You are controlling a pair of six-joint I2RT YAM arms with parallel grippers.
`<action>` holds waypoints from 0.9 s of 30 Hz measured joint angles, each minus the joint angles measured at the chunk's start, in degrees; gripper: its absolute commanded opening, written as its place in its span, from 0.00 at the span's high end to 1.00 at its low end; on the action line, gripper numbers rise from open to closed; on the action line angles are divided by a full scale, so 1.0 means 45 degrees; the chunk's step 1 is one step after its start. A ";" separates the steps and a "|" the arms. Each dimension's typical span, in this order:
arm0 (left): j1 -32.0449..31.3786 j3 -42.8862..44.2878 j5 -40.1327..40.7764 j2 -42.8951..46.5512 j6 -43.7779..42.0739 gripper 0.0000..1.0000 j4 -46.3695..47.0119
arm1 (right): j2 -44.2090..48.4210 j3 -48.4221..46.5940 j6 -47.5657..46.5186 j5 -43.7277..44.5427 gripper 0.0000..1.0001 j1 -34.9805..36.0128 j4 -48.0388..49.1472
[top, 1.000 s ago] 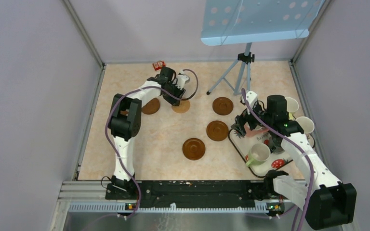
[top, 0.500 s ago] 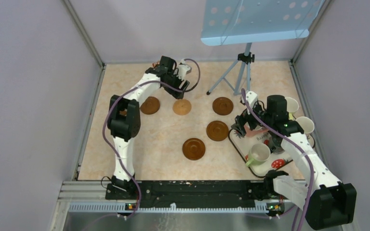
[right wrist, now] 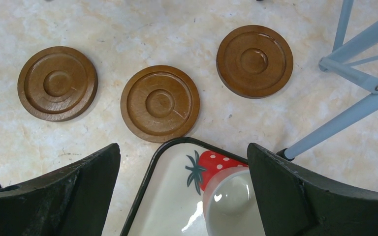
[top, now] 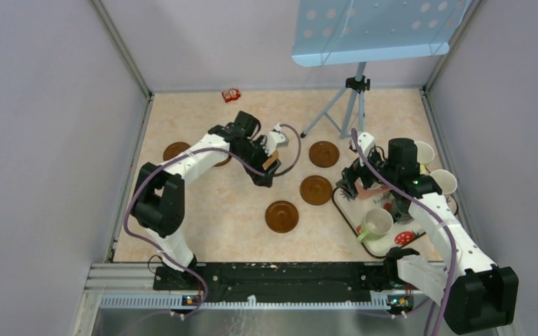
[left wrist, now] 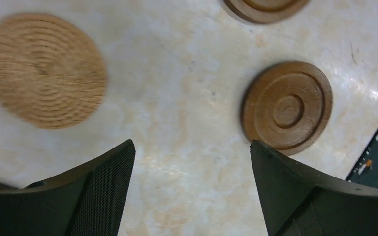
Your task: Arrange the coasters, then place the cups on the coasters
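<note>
3 coasters apart, 1 beside tray rim

A marbled beige tabletop carries a white strawberry-print tray at right, a tripod holding a blue perforated panel at back, and a small red packet.

Marbled beige table: brown coasters scattered, strawberry tray right, tripod far, small red item, perhaps box.
</note>
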State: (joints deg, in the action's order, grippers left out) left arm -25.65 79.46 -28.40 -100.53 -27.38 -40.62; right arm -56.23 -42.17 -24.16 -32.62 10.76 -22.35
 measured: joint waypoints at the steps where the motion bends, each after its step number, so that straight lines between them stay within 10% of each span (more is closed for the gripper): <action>1: -0.0330 -0.0461 -0.0015 0.0068 -0.0005 0.08 0.0015 | 0.0000 0.0000 0.0029 0.0000 0.01 0.0000 0.0000; 27: -0.4299 -0.3779 0.3565 -0.0160 0.0491 0.32 0.2827 | 0.0000 0.0000 0.0393 0.0461 0.01 0.0000 0.0102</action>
State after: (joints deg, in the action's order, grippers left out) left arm -44.99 62.46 -12.36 -101.25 -25.17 -27.90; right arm -56.23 -42.17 -22.39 -30.55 10.76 -21.89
